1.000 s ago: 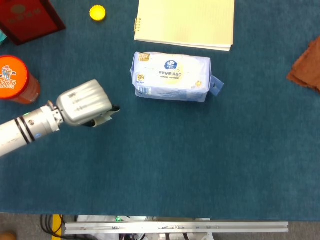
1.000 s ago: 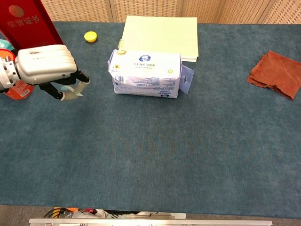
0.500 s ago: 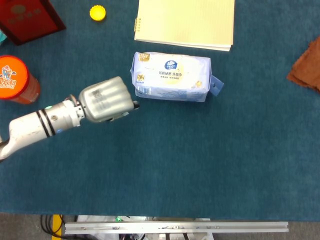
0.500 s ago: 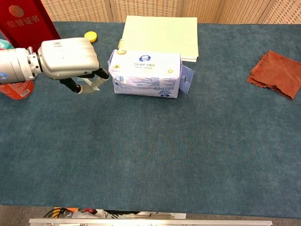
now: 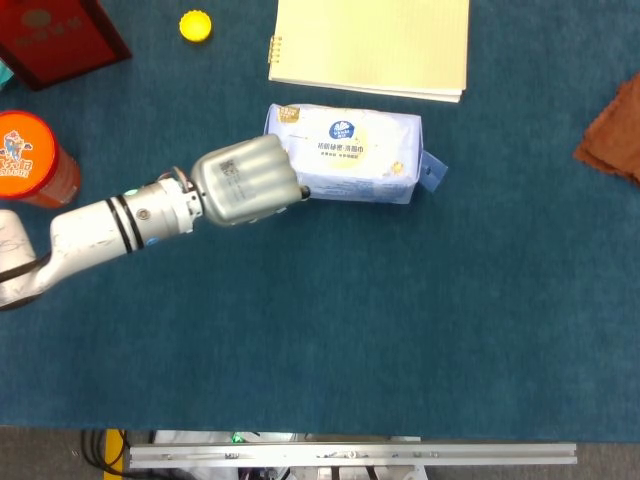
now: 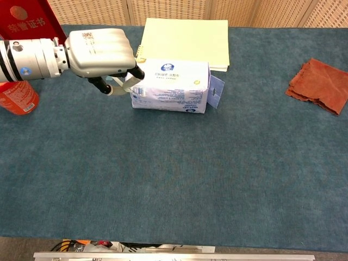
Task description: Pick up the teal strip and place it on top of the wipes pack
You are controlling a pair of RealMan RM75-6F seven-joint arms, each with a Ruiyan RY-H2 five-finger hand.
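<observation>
The blue cloth-covered table (image 5: 400,330) fills both views. On it, from large to small: a pale yellow spiral notebook (image 5: 370,45) lies at the far edge, and just in front of it sits the wipes pack (image 5: 355,152) — a soft, light-blue plastic packet with a white label, a round blue logo and a small blue tab sticking out at its right end. A dark red box (image 5: 55,35) stands at the far left corner, with an orange canister (image 5: 30,158) near it on the left edge. A rust-brown cloth (image 6: 321,84) lies crumpled well apart on the right side, and a yellow bottle cap (image 5: 195,25) rests between the red box and the notebook.

The left hand (image 5: 245,180) is at the left end of the wipes pack, its silver back turned up and its fingers curled under. In the chest view a thin pale strip (image 6: 130,82) shows between the curled fingertips, slanting against the pack's left end — this looks like the teal strip, held in the hand, though so little of it is exposed that its colour reads whitish and its full shape cannot be told. It is level with the pack's left face, not on the pack's top.

The right hand appears in neither view.
</observation>
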